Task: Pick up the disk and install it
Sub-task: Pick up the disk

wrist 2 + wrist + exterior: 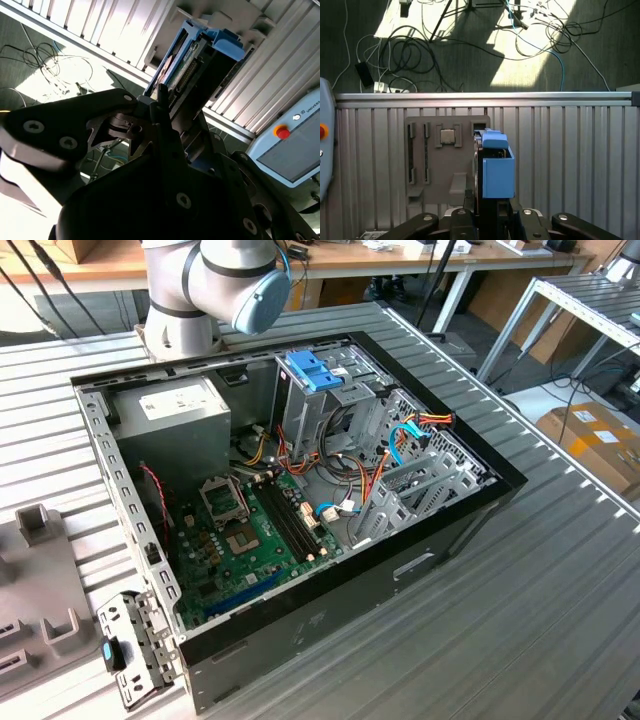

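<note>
Clamps the disk [496, 170] edge-on in the gripper [487, 204], with fingers [162, 102] clenched on it in both wrist views. Holds it at one edge of the grey fixture plate [435, 170] on the ribbed table [570, 165]; cannot tell whether touching or clear. Notes, in the exterior view, open computer case [330, 602] mid-table, darker-blue latch [312, 370] atop its far drive cage [300, 420], fixture plate at the exterior view's near left.

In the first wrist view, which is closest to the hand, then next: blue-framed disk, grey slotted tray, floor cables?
1. Blue-framed disk, gripped in the hand.
2. Grey slotted tray, on the table.
3. Black floor cables, past the table's edge.
</note>
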Controlling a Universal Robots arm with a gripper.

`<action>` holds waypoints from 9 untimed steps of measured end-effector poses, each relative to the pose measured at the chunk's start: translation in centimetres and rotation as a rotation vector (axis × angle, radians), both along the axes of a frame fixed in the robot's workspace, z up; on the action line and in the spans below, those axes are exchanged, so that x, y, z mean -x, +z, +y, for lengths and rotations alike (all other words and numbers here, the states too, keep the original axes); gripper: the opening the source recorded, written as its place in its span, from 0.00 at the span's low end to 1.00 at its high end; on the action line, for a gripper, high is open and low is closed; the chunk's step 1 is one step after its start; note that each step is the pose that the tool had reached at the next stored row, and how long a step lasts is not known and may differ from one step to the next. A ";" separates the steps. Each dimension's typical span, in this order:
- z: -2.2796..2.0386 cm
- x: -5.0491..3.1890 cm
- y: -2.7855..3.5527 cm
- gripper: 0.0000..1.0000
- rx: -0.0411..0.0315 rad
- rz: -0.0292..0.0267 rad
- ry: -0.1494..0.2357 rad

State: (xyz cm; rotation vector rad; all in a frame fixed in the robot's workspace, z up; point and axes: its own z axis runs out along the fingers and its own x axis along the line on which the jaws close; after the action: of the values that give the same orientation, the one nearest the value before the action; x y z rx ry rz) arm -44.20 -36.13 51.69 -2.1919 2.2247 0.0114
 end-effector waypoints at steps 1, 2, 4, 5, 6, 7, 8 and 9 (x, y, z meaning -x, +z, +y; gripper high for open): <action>0.00 0.00 0.01 0.35 0.0001 0.0001 0.000; 0.00 0.00 0.01 0.35 0.0001 0.0000 0.000; 0.00 0.00 0.00 0.35 0.0000 0.0000 0.000; 0.00 -0.07 0.00 0.35 0.0000 0.0000 0.000; 0.00 -0.14 0.01 0.35 0.0000 0.0000 0.000; 0.00 -0.22 0.01 0.35 0.0000 0.0001 0.000; 0.00 -0.39 0.01 0.35 0.0001 0.0001 0.000; 0.00 -0.58 0.01 0.35 0.0000 0.0001 0.000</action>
State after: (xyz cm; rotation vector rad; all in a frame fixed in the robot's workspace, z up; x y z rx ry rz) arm -43.62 -36.14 51.70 -2.1920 2.2247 0.0114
